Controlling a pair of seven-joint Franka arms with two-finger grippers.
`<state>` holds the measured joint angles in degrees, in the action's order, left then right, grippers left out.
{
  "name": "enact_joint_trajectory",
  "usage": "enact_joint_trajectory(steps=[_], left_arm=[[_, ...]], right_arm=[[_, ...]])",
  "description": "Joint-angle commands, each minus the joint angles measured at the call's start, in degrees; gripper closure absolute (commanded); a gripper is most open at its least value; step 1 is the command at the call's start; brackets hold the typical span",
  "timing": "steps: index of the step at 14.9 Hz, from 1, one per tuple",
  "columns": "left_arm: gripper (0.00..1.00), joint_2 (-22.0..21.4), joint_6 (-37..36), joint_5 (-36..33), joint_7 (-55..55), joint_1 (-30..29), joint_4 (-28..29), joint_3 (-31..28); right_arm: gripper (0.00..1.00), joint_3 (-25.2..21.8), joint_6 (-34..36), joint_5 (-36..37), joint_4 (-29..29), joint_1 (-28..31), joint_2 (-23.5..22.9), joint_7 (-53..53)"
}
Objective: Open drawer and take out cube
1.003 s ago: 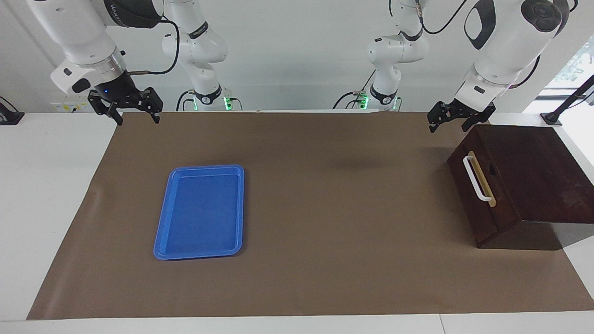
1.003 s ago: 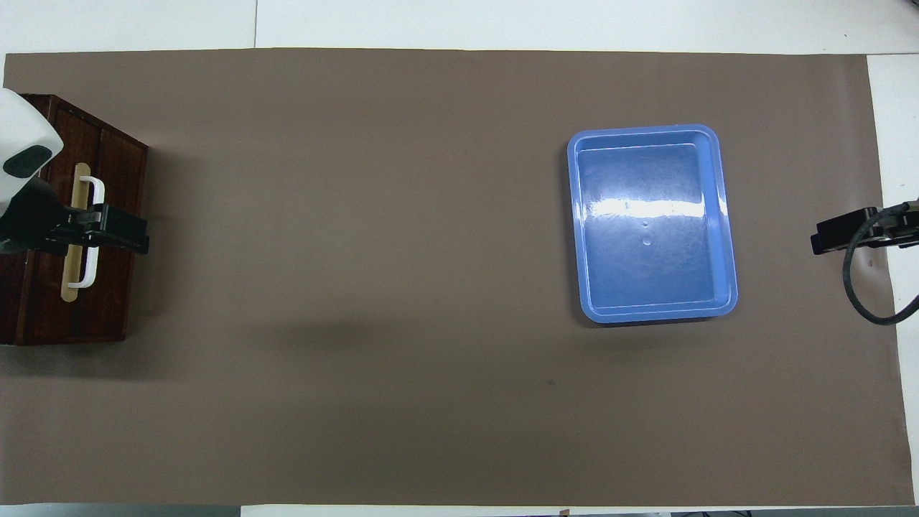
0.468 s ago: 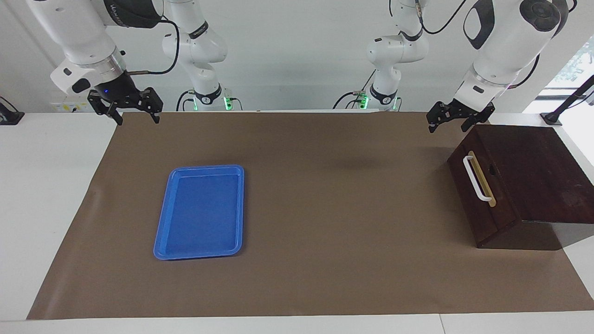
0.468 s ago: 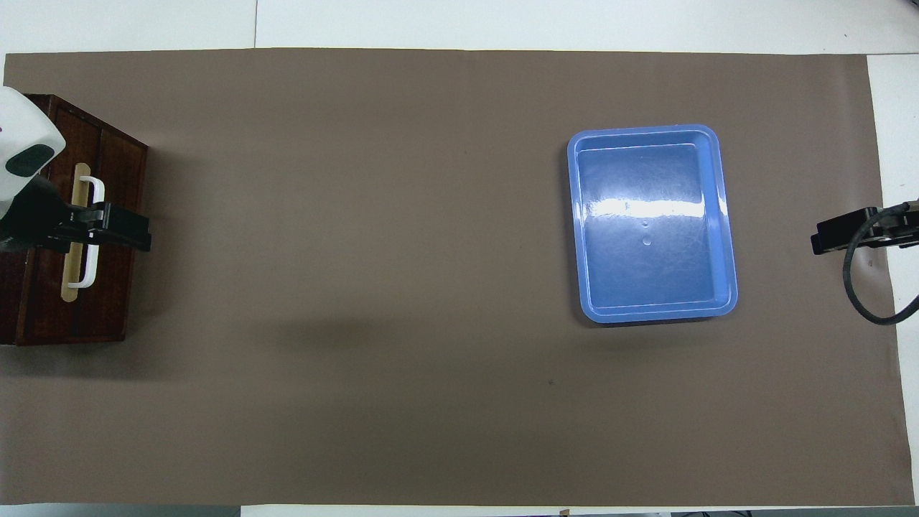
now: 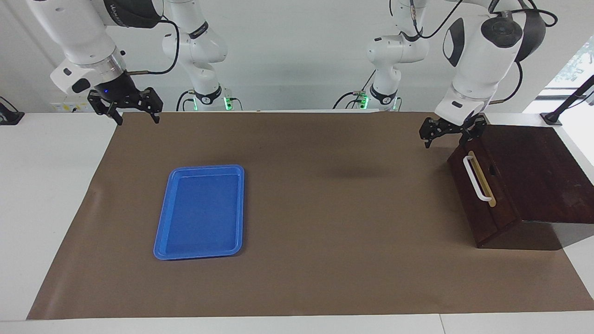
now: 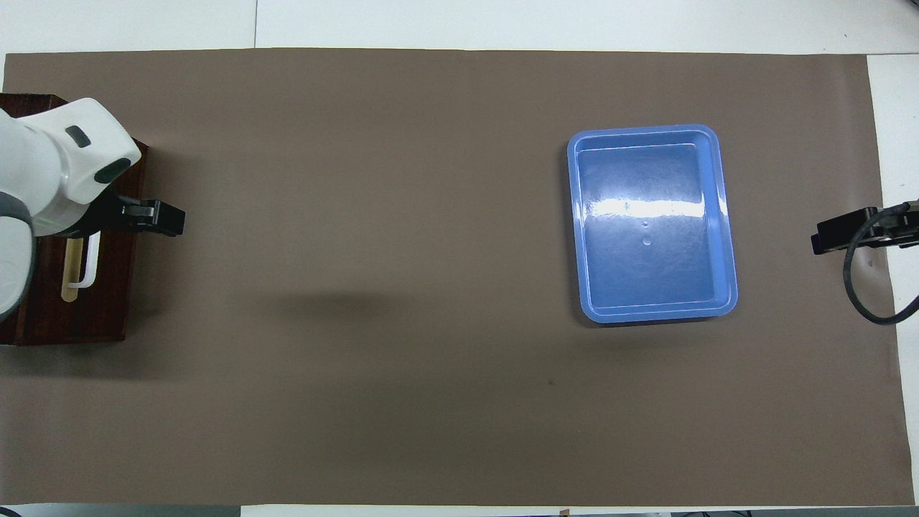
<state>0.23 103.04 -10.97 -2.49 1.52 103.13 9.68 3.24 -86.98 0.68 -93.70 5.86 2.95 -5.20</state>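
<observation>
Drawer (image 5: 482, 185) is fully shut rn, sitting in the dark wooden box (image 5: 533, 171) at the left arm's end of the surface (image 5: 325, 278), white handle (image 5: 475, 178) facing the middle of the mat. Cube isn't visible anywhere, presumably inside, so can't say where exactly.

Left tool (image 5: 448, 132) hangs over the middle of the box's front, above about the handle's middle, fingers apart, holding nothing, not touching the handle afaict. Right tool (image 5: 125, 111) waits over the middle of the mat's short edge at the right arm's end, fingers also apart and empty. Blue tray (image 5: 202, 211) lies toward that end, nothing in it.

Step in hand imo = get onto the handle. Tips: bring the tool down so the bar sits between the fingers, around the handle's middle not its end, else the drawer prob twists and jams. Close firmly, then pull straight out along the drawer's own axis, toward the mat's centre, slow. Box looks loose on the surface, so a jerk could drag the whole thing instead of opening it.
</observation>
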Motion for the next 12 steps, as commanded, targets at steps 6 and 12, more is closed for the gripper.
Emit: enact_joint_trajectory(steps=[6,12], left_arm=[[0.00,5.9,15.5,-15.9,1.7,-2.8,8.1,-1.0],[0.00,5.2,21.7,-16.0,3.0,-5.8,14.2,-1.1]], right_arm=[[0.00,0.3,-0.8,1.0,-0.7,0.9,0.7,-1.6],[0.00,0.2,-0.7,1.0,-0.7,1.0,0.7,-1.3]])
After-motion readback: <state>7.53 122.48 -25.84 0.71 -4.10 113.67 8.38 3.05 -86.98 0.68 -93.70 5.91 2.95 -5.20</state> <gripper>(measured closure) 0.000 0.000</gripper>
